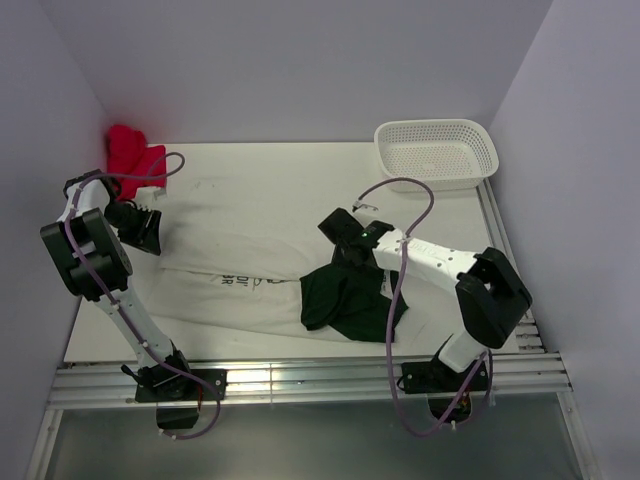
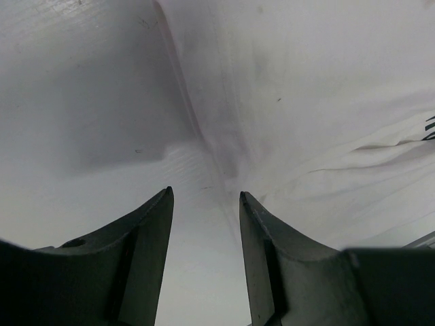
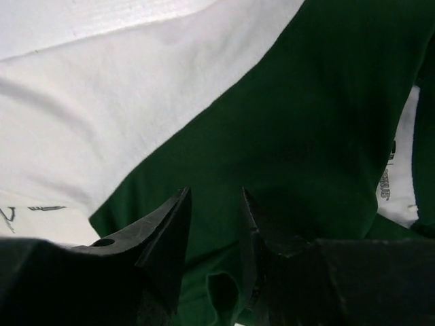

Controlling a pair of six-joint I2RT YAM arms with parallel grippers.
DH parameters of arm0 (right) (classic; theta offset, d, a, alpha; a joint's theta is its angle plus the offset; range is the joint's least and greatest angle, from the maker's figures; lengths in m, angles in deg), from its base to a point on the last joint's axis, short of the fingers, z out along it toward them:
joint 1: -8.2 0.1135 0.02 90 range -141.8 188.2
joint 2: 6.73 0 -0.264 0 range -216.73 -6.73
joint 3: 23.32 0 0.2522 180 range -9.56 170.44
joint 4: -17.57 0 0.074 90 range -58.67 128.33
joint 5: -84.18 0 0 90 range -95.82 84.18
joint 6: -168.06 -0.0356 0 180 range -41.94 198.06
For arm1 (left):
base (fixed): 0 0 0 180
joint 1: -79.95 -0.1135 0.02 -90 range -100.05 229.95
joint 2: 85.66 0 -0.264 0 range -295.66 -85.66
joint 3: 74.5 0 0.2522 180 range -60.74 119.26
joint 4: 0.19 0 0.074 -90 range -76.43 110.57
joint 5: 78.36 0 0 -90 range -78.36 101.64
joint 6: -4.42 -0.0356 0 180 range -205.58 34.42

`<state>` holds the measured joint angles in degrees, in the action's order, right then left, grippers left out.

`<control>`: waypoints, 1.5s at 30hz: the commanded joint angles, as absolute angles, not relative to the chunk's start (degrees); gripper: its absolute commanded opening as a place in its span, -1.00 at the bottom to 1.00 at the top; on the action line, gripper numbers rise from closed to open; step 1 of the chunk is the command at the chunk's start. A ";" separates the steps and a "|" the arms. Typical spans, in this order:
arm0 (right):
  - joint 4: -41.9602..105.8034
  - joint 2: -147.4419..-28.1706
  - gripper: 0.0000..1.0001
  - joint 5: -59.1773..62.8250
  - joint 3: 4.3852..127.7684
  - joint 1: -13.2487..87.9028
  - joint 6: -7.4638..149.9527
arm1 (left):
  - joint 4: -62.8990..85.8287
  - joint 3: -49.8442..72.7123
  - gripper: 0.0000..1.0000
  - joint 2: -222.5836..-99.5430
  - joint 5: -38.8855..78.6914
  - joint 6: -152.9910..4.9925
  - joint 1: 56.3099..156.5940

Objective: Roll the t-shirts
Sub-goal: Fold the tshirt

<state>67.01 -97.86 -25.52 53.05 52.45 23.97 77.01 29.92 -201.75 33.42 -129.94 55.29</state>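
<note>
the left gripper (image 2: 204, 193) hangs half open and empty at the left end of the off-white t-shirt (image 1: 250, 250), whose long axis runs left to right across the table (image 1: 300, 175). it's thin, soft, creased cloth with dark lettering along the fold across the middle. its right end lies under the dark green t-shirt (image 1: 345, 300), a rumpled heap. the right gripper (image 3: 214, 197) hovers just over that, jaws parted, gripping nothing i can see.

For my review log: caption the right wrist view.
Right gripper, jaws apart, hovers above the dark green t-shirt overlapping the off-white t-shirt.
</note>
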 commanded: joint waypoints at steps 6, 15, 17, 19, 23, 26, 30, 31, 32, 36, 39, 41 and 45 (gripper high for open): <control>65.60 -85.58 -0.22 -24.54 42.75 54.95 19.89 | 77.38 31.29 -0.01 -202.02 35.11 -131.37 55.43; 72.36 -71.07 -0.31 -26.82 34.04 66.11 7.16 | 76.76 30.14 -0.02 -201.85 34.85 -131.46 55.43; 73.42 -69.57 -0.29 -27.70 33.16 69.18 3.90 | 76.76 30.23 -0.02 -201.94 34.76 -131.37 55.43; 74.21 -69.57 -0.24 -28.58 32.81 70.25 2.83 | 76.59 30.23 -0.01 -202.02 34.76 -131.37 55.43; 75.88 -71.23 -0.08 -32.26 35.08 70.34 1.59 | 76.85 30.58 -0.02 -202.29 35.20 -131.11 55.43; 77.64 -73.69 -0.07 -33.85 37.98 69.73 2.64 | 76.76 30.23 -0.02 -201.68 35.02 -131.28 55.43; 80.55 -77.91 -0.07 -35.26 41.94 68.23 4.31 | 77.02 30.58 -0.02 -201.41 35.11 -131.28 55.43; 80.11 -78.96 -0.08 -35.17 42.12 67.71 4.93 | 77.20 30.67 -0.02 -201.58 35.11 -131.28 55.43; 79.76 -79.41 -0.10 -35.00 42.12 67.27 5.80 | 77.29 30.76 -0.02 -201.50 35.20 -131.20 55.34; 77.92 -80.82 -0.14 -34.30 41.69 65.16 7.39 | 77.47 30.76 -0.02 -201.32 35.28 -131.28 55.43; 76.68 -80.99 -0.26 -33.77 41.16 64.19 8.45 | 77.47 30.67 -0.02 -201.15 35.11 -131.28 55.43; 76.15 -81.17 -0.33 -33.42 40.98 63.75 9.15 | 77.47 30.76 -0.02 -201.06 34.93 -131.37 55.43; 74.22 -81.96 -0.43 -32.71 40.28 62.87 10.65 | 77.55 30.85 -0.02 -201.14 34.93 -131.20 55.43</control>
<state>76.23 -81.27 -31.49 40.16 63.71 9.07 76.83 29.92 -201.77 33.42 -129.94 55.29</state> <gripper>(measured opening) 0.299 0.492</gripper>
